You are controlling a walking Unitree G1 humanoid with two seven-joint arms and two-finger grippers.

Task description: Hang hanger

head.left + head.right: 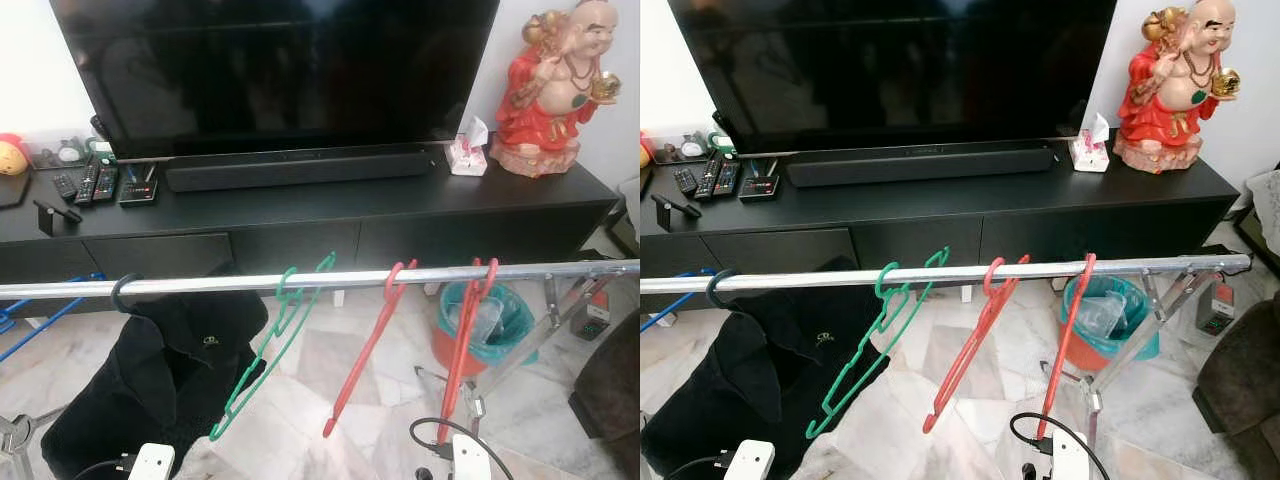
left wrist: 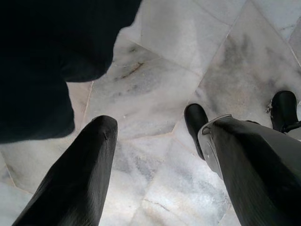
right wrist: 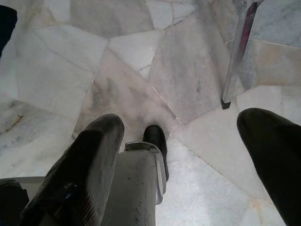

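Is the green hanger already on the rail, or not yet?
On. The green hanger has its hook over the silver rail and dangles tilted.

TV (image 1: 270, 70) stands on black cabinet (image 1: 300, 215), soundbar (image 1: 300, 166) just before TV's base. Remotes (image 1: 90, 183) lie on cabinet top, left of soundbar. Tissue box (image 1: 466, 152) right of soundbar, red-robed statue (image 1: 548, 85) beyond it at cabinet's right end. Orange bin (image 1: 485, 325) with teal liner on marble floor (image 1: 330, 365), before cabinet's right part. Black garment (image 1: 160, 380) hangs low before cabinet's left part. Dark seat (image 1: 612, 400) at far right, near bin.
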